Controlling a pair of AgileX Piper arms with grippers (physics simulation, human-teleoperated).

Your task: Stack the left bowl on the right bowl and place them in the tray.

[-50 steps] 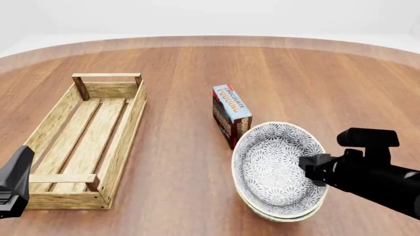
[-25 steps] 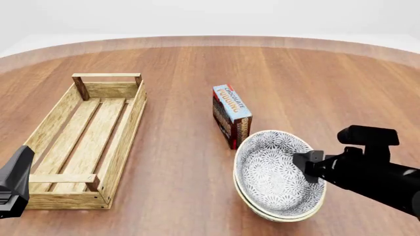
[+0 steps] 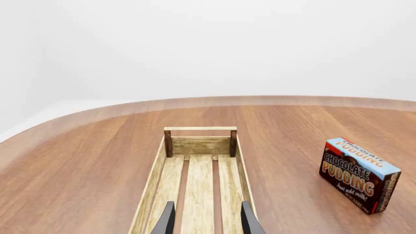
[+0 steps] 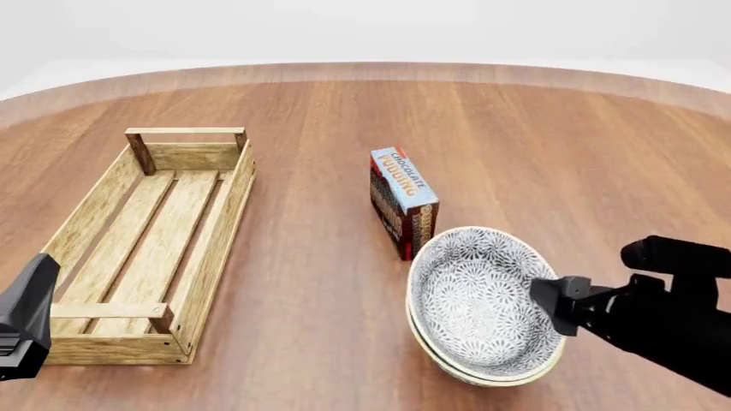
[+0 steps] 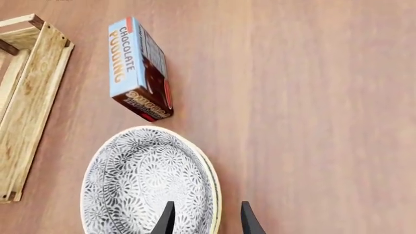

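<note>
On the wood table [image 4: 491,128], front-right, stacked bowls [image 4: 480,300] sit nested beside the pudding box [image 4: 402,199]; tray [image 4: 149,248] well apart at left. R gripper [image 5: 205,220] fingers apart, straddling the bowl rim; L gripper [image 3: 206,222] apart above tray. White backdrop. Wrist cam shows box lettering and tray.

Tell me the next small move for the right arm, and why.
Probably close the right gripper on the near rim of the stacked bowls. Its fingers are open and straddle that rim in the right wrist view, and the stack sits on the table beside the pudding box, not in the tray.
</note>
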